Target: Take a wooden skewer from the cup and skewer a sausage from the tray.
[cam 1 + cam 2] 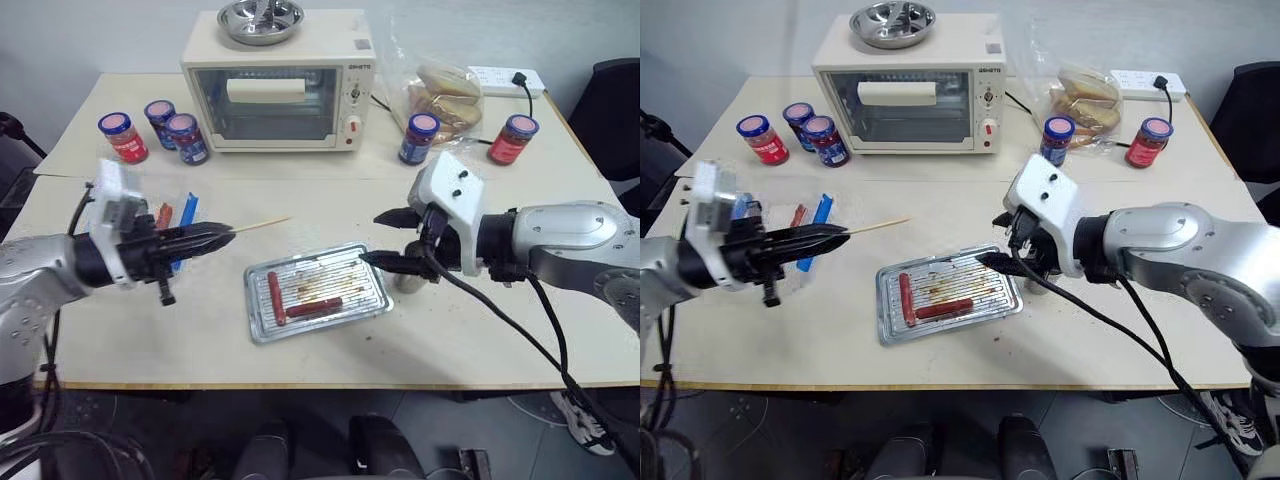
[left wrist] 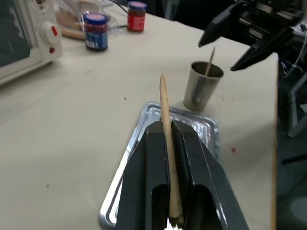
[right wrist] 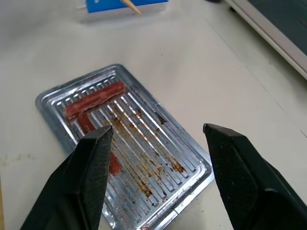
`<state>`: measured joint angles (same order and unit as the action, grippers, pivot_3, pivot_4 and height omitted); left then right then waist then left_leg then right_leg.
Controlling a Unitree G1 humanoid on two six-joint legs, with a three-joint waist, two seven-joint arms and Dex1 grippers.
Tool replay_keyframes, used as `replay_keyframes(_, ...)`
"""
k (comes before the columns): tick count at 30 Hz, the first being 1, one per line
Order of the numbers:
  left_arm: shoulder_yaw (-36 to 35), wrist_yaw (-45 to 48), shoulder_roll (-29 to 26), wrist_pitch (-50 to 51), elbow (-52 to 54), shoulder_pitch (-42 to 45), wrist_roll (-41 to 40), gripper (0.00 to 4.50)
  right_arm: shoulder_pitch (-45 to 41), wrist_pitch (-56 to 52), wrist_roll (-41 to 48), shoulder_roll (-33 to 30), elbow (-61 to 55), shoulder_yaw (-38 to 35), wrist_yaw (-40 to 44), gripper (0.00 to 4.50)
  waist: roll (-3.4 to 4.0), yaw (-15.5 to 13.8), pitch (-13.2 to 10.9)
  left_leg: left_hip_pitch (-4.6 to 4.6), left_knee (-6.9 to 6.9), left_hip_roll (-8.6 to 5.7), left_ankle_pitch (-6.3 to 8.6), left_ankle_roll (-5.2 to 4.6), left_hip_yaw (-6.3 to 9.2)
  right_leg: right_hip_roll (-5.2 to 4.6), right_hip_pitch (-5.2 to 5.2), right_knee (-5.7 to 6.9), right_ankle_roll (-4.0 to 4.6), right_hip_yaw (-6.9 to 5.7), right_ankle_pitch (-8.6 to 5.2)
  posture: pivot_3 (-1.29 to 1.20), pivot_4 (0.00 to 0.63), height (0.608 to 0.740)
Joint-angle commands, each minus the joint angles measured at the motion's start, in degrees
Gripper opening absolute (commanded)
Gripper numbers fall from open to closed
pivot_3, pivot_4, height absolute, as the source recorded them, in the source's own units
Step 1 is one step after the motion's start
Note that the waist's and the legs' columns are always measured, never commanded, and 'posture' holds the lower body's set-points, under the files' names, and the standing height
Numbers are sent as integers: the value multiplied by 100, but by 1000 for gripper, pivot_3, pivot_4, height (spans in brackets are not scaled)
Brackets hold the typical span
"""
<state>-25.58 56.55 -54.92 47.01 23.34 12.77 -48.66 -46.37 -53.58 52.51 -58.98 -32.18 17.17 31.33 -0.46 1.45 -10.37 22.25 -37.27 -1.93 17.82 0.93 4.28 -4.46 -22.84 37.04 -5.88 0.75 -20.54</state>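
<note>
already halfway: skewer in hand, sausage still waiting

so, you have the wooden skewer (image 1: pixel 262 224) out of the cup (image 2: pixel 202 85): it lies clamped lengthwise between the shut jaws of the left gripper (image 1: pixel 222 236), its pointed end sticking out past the fingertips and aimed across the table (image 1: pixel 480 340) toward the right. it hangs in the air to the left of the tray (image 1: pixel 370 305), not yet over it. the first half of your task reads as done.

the sausage (image 1: pixel 314 307), the dark reddish-brown one, lies untouched on the ridged bottom of the tray, near the front left part, with the brighter orange-red sausage (image 1: pixel 274 295) just beside it at an angle. nothing has pierced either one.

the cup stands on the table just past the right end of the tray, one more stick (image 2: pixel 210 61) leaning in it. your right gripper (image 1: pixel 392 240) hovers near it with its jaws spread apart and nothing between them.

what is left, as i judge it: bring the skewer tip over to the tray, line it with the end of the dark sausage, and push it in. the free right gripper may be needed to steady the sausage, since it could roll along the ridges.
</note>
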Motion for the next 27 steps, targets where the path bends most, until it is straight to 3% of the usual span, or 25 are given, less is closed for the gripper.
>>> replay_keyframes(1, -444, 233, -248, -2, 226, -223, -177, 0, -9, 277, -812, 374, 32, 480, 454, 2971, 0, 0, 0, 0, 1, -1, -1, 1, 0, -1, 0, 2, 0, 0, 0, 0, 150, 740)
replay_keyframes(6, -603, 350, -428, 27, 234, -380, -236, 0, -146, 456, -1920, 1211, 559, 1369, 711, 2971, 0, 20, 0, -4, 1, -1, -3, 6, 2, 0, 0, 7, 1, -3, 0, 0, 150, 740)
replay_keyframes(11, -657, 321, -465, -3, 227, -456, -219, 0, -309, 519, -2611, 1759, 1068, 1677, 982, 2971, 1, 15, 0, 2, 5, -3, -5, 9, 2, -1, -15, 15, 2, -2, 0, 0, 150, 740)
replay_keyframes(27, -280, 202, -431, -100, -19, 19, -132, 0, -82, 691, -3822, 2347, 1637, 1977, 1698, 2971, 0, 28, 0, 11, -3, -16, -8, 13, -16, -4, -58, 69, 4, 20, -1, 0, 150, 740)
